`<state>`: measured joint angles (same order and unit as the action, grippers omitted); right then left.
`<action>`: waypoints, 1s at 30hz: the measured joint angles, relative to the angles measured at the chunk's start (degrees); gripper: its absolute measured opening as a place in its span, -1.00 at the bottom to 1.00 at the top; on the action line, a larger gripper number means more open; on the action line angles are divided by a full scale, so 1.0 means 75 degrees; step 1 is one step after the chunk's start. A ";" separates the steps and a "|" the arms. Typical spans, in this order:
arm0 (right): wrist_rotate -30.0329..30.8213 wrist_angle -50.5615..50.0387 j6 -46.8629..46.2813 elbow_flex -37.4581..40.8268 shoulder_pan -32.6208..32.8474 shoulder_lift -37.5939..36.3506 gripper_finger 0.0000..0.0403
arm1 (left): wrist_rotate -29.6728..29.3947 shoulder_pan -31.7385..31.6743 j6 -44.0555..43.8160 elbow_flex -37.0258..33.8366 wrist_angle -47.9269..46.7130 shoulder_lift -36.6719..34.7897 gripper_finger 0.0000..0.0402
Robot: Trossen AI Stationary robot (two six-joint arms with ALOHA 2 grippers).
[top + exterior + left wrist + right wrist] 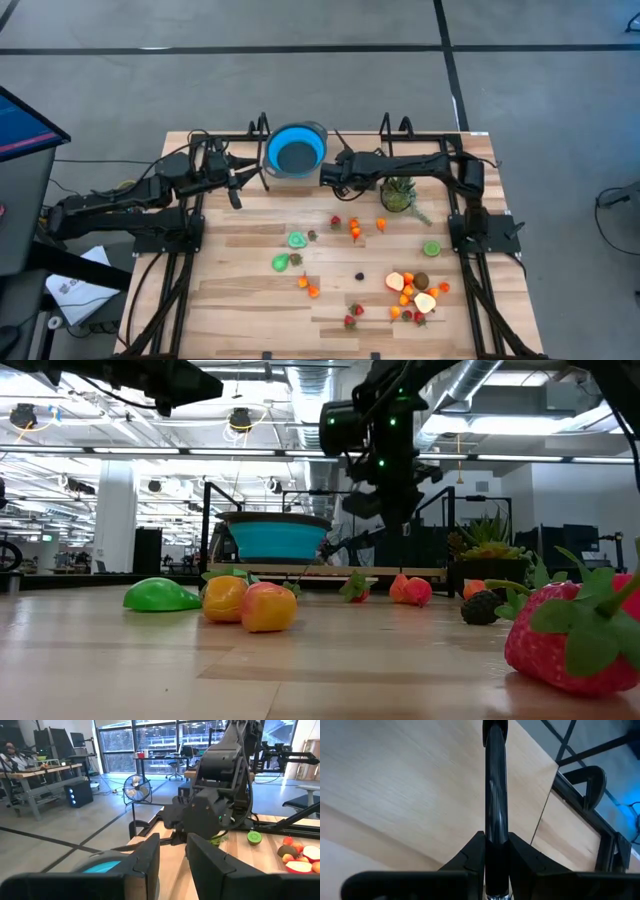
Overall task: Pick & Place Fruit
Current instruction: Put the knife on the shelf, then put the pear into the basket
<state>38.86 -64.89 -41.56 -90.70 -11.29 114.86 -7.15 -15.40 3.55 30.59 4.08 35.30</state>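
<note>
- Strawberry [575, 630] is lying nearest the low camera.
- Black handle [495, 785] is being clamped by right gripper [330, 172] at the table's [250, 310] far edge.
- Left gripper [237, 180] is being held narrowly parted, empty.
- Fruit [355, 232] is being left nearward of both.

Strawberry [578, 628] cut by low view's right edge.

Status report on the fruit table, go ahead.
Right gripper shut on black handle. Left gripper beside bowl, empty. Toy fruits all on table.
</note>
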 joint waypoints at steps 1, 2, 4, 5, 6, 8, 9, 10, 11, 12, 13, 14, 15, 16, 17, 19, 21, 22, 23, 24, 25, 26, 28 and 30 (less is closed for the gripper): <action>-0.0016 -0.0008 0.0031 0.0000 -0.0039 0.0050 -0.76 | -0.0001 0.0000 0.0000 0.0000 0.0000 0.0002 -0.54; -0.0013 0.0036 0.0110 -0.0003 -0.0064 0.0091 -0.76 | -0.0005 0.0000 0.0000 0.0000 0.0005 -0.0001 -0.54; -0.0045 0.0089 0.0227 -0.0003 -0.0102 0.0115 -0.76 | -0.0001 0.0000 0.0000 0.0000 0.0006 -0.0001 -0.54; -0.0040 0.0140 0.0295 -0.0003 -0.0119 0.0112 -0.76 | -0.0004 0.0002 0.0000 0.0000 0.0006 -0.0001 -0.54; -0.0039 0.0209 0.0347 -0.0008 -0.0120 0.0106 -0.76 | -0.0001 0.0000 0.0000 0.0000 0.0009 -0.0001 -0.54; -0.0047 0.0225 0.0367 -0.0009 -0.0134 0.0106 -0.76 | -0.0001 0.0000 0.0000 0.0000 0.0009 -0.0001 -0.54; -0.0085 0.0227 0.0370 -0.0009 -0.0153 0.0106 -0.76 | -0.0003 0.0000 0.0000 0.0000 0.0008 -0.0001 -0.54; -0.0154 0.0229 0.0371 -0.0009 -0.0173 0.0106 -0.76 | -0.0001 0.0000 0.0000 0.0000 0.0009 -0.0001 -0.54; -0.0237 0.0229 0.0389 -0.0009 -0.0191 0.0106 -0.76 | -0.0001 0.0000 0.0000 0.0000 0.0009 -0.0001 -0.54; -0.0335 0.0238 0.0409 -0.0009 -0.0212 0.0106 -0.76 | -0.0001 0.0000 0.0000 0.0000 0.0009 -0.0001 -0.54; -0.0424 0.0252 0.0422 -0.0009 -0.0228 0.0106 -0.76 | -0.0001 0.0000 0.0000 0.0000 0.0009 -0.0001 -0.54; -0.0483 0.0290 0.0422 -0.0009 -0.0246 0.0106 -0.76 | -0.0001 0.0000 0.0000 0.0000 0.0009 -0.0001 -0.54; -0.0533 0.0355 0.0422 -0.0009 -0.0266 0.0106 -0.76 | -0.0001 0.0000 0.0000 0.0000 0.0009 -0.0001 -0.54; -0.0561 0.0393 0.0422 -0.0009 -0.0268 0.0106 -0.75 | -0.0001 0.0000 0.0000 0.0000 0.0009 -0.0001 -0.54; -0.0561 0.0398 0.0422 -0.0009 -0.0268 0.0106 -0.73 | -0.0001 0.0000 0.0000 0.0000 0.0009 -0.0001 -0.54; -0.0562 0.0403 0.0483 -0.0009 -0.0271 0.0106 -0.66 | -0.0001 0.0000 0.0000 0.0000 0.0009 -0.0001 -0.54; -0.0595 0.0403 0.0584 -0.0009 -0.0253 0.0106 -0.55 | -0.0001 0.0000 0.0000 0.0002 0.0009 -0.0001 -0.54; -0.0596 0.0406 0.0603 -0.0009 -0.0239 0.0106 -0.50 | -0.0002 0.0000 0.0000 0.0003 0.0009 -0.0001 -0.54; -0.0610 0.0409 0.0603 -0.0009 -0.0219 0.0106 -0.44 | -0.0001 0.0000 0.0000 0.0003 0.0009 -0.0001 -0.54; -0.0608 0.0409 0.0607 -0.0009 -0.0197 0.0106 -0.39 | -0.0001 0.0000 0.0000 0.0003 0.0009 -0.0001 -0.54; -0.0610 0.0409 0.0625 -0.0009 -0.0181 0.0106 -0.35 | -0.0001 0.0000 0.0000 0.0003 0.0009 -0.0001 -0.54; -0.0608 0.0408 0.0668 -0.0009 -0.0150 0.0103 -0.30 | -0.0001 0.0000 0.0000 0.0003 0.0009 -0.0001 -0.54; -0.0610 0.0405 0.0795 -0.0009 -0.0131 0.0046 -0.24 | -0.0001 0.0000 0.0000 0.0003 0.0009 -0.0001 -0.54; -0.0608 0.0293 0.0824 -0.0091 -0.0084 0.0019 -0.22 | -0.0001 0.0000 0.0000 0.0003 0.0009 -0.0001 -0.54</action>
<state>34.30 -62.69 -35.38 -91.38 -11.91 115.00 -7.16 -15.40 3.55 30.61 4.14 35.29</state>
